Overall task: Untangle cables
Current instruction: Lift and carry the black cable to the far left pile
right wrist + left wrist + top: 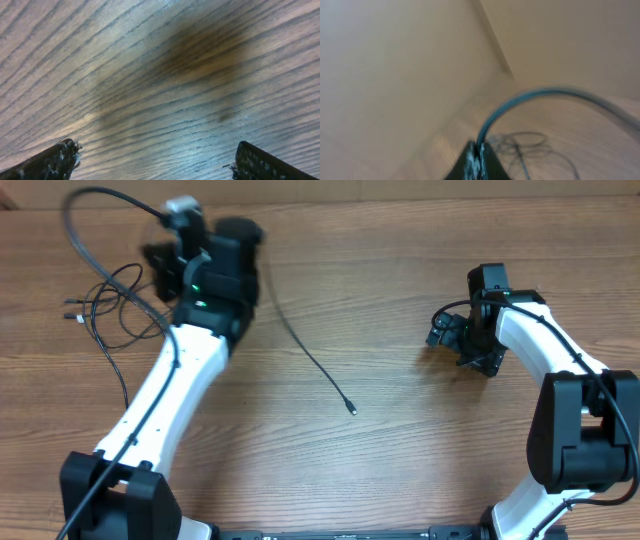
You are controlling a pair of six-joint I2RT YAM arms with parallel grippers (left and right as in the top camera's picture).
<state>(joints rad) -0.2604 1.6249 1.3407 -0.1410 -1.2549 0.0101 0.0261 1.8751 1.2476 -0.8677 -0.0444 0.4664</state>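
In the upper left of the frame the left gripper (477, 156) is clamped together on a cable (530, 94), and the loose cables (112, 305) lie beside it. At the right side the right gripper (155, 160) has its jaws wide apart over the table (150, 75).

I have a brown wood-grain tabletop (400, 470) filling the overhead view, its grain running left to right. In the right wrist view that grain carries a soft dark shadow (200, 55) and a pale sheen of light. The left wrist view gives me a blurred beige wall (395, 65), crossed by one slanting seam
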